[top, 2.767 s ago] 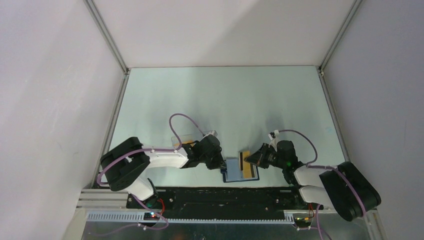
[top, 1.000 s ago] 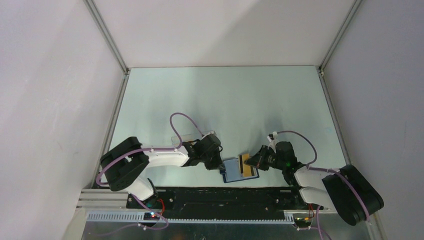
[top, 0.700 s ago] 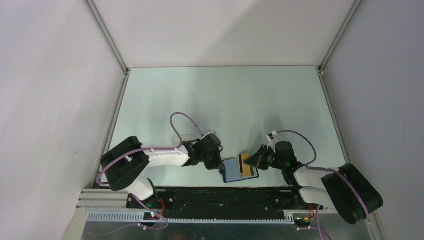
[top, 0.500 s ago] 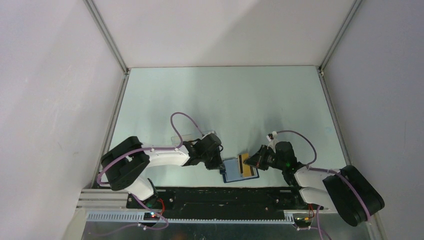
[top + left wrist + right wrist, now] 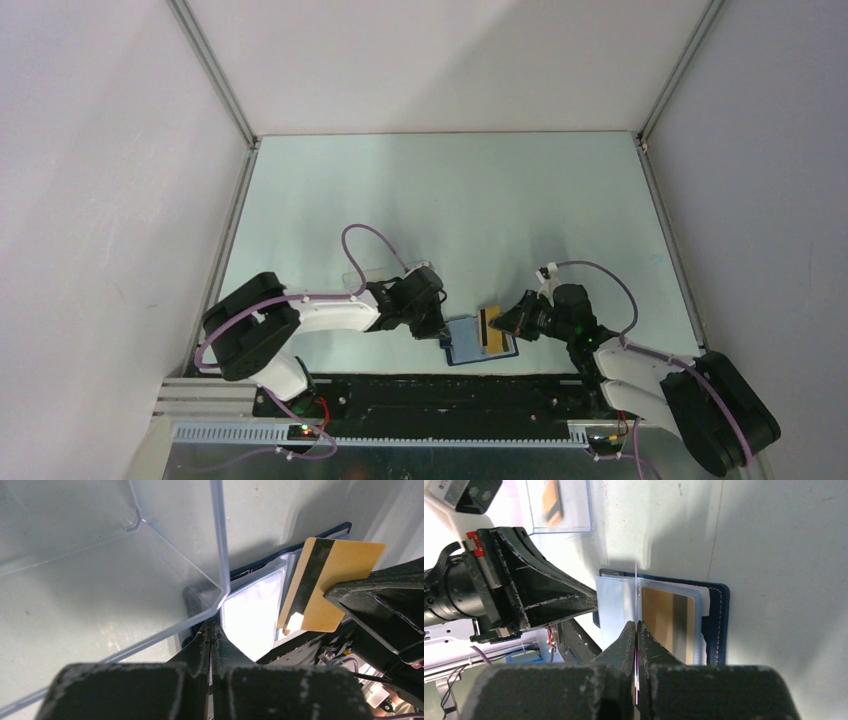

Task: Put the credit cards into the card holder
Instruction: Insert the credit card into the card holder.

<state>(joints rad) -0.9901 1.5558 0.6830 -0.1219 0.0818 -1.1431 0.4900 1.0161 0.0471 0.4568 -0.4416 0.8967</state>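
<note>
From above, the table (image 5: 440, 200) is pale green with white walls (image 5: 450, 60) around it. The open card holder (image 5: 463, 346) lies near the front edge. The left gripper (image 5: 440, 332) touches its left side. The right gripper (image 5: 502, 322) pinches a gold card (image 5: 491, 331) over it.

At the left wrist, the fingers are pressed together. A clear tray (image 5: 125, 555) fills the upper left.

At the right wrist, the pinched card looks like a thin line. A second card (image 5: 669, 622) sits in a slot. A third card (image 5: 553, 500) in the tray is blurry. A label (image 5: 446, 486) is too small to read.
</note>
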